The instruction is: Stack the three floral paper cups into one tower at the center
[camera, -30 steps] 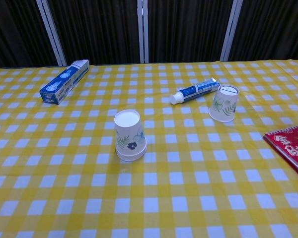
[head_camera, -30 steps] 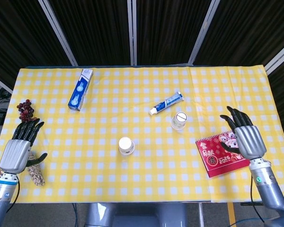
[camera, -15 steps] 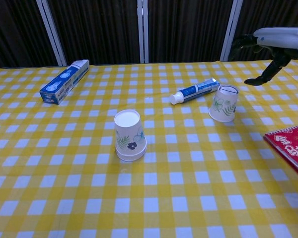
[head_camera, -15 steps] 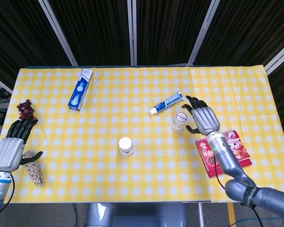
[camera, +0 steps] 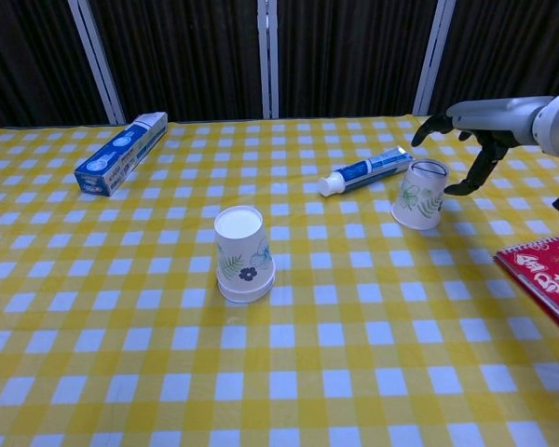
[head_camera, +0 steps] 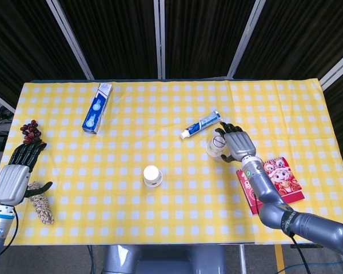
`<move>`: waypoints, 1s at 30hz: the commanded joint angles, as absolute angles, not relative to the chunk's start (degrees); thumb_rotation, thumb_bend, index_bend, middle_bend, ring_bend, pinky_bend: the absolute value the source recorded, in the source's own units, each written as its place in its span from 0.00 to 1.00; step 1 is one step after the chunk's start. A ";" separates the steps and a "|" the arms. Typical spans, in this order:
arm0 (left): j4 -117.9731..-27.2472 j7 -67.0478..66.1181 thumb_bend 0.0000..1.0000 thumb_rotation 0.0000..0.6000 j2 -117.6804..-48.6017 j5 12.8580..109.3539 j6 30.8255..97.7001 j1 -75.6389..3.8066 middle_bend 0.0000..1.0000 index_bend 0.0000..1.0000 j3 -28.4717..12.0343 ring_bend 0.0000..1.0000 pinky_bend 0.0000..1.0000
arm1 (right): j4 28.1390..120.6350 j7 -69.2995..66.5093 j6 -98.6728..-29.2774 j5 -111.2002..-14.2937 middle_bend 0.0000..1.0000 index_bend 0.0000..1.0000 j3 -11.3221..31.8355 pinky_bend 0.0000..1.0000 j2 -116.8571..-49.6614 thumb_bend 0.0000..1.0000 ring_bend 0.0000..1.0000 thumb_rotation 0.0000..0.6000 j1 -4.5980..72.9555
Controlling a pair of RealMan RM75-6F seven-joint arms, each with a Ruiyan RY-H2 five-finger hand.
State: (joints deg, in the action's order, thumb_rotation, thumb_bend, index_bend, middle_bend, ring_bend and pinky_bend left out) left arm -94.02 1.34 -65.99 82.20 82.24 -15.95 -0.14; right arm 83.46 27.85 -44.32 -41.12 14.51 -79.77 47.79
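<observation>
An upturned floral paper cup [head_camera: 152,175] [camera: 242,251] stands near the table's middle, with a second rim showing at its base as of nested cups. Another floral cup [head_camera: 215,146] [camera: 418,195] stands upturned to the right of it, below the toothpaste tube. My right hand [head_camera: 236,142] [camera: 473,128] hovers just right of this cup, fingers spread around its upper side, holding nothing; I cannot tell whether it touches. Far away at the table's left edge, my left hand [head_camera: 16,173] hovers with fingers apart and empty.
A blue toothpaste box [head_camera: 97,107] [camera: 120,152] lies at the back left. A toothpaste tube [head_camera: 201,124] [camera: 365,169] lies right behind the right-hand cup. A red calendar [head_camera: 272,184] [camera: 548,273] lies at the right, dark grapes [head_camera: 30,132] and a pale bundle [head_camera: 43,204] at the left edge.
My right hand has swung left from over the red calendar to the right-hand cup and lowered beside it. The left hand has drawn slightly back to the left. The cups have not moved.
</observation>
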 commanded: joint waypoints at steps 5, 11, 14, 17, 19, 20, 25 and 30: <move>-94.03 1.47 0.20 1.00 -66.07 82.81 81.76 -15.60 0.00 0.04 -0.69 0.00 0.00 | 80.40 27.39 -44.41 -40.04 0.00 0.21 13.23 0.12 -81.74 0.22 0.00 1.00 49.38; -93.86 1.76 0.20 1.00 -66.07 83.01 81.43 -15.26 0.00 0.04 -1.27 0.00 0.00 | 78.44 26.65 -44.31 -39.43 0.00 0.24 12.66 0.12 -82.92 0.22 0.00 1.00 50.35; -93.76 1.86 0.20 1.00 -66.10 82.95 81.22 -15.21 0.00 0.04 -1.47 0.00 0.00 | 78.11 26.51 -44.50 -39.50 0.01 0.27 12.39 0.13 -83.25 0.22 0.00 1.00 50.48; -93.70 1.99 0.20 1.00 -66.09 83.01 80.93 -15.13 0.00 0.04 -1.66 0.00 0.00 | 77.54 26.34 -44.73 -39.47 0.04 0.32 11.99 0.13 -83.80 0.22 0.00 1.00 50.66; -93.61 2.13 0.20 1.00 -66.13 83.16 80.80 -15.05 0.00 0.04 -1.77 0.00 0.00 | 77.06 26.03 -45.18 -39.60 0.07 0.36 11.81 0.14 -84.46 0.22 0.00 1.00 50.69; -93.58 2.17 0.20 1.00 -66.13 83.19 80.76 -15.01 0.00 0.04 -1.82 0.00 0.00 | 76.91 25.85 -45.41 -39.76 0.08 0.38 11.81 0.15 -84.65 0.22 0.00 1.00 50.69; -93.51 2.37 0.20 1.00 -66.12 83.46 80.70 -14.79 0.00 0.04 -2.14 0.00 0.00 | 76.62 24.98 -46.70 -40.96 0.14 0.45 11.83 0.18 -85.29 0.23 0.00 1.00 50.56; -93.55 2.30 0.20 1.00 -66.07 83.65 80.58 -14.60 0.00 0.04 -2.33 0.00 0.00 | 78.68 24.46 -47.87 -42.41 0.14 0.46 12.03 0.18 -84.32 0.24 0.00 1.00 50.37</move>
